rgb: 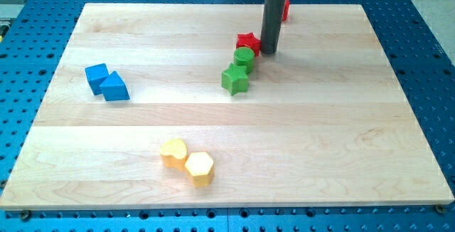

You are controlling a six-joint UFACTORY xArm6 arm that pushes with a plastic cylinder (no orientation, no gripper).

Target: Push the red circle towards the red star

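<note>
- The rod stands in the upper middle of the frame; my tip (270,50) rests just right of the red star (247,42), seemingly touching it.
- The tool has no jaws, just the bare rod.
- The red circle (285,8) sits near the top edge, partly hidden behind the rod.
- Green cylinder (244,56) and green star (234,80) crowd just below the red star.
- Two blue blocks (106,82) lie far left on the table (341,132); two yellow blocks (187,161) sit at lower centre.

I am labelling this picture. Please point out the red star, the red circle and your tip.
red star (247,41), camera view, its top face.
red circle (285,9), camera view, visible right edge behind the rod.
my tip (269,50), camera view, rod's lower end.
</note>
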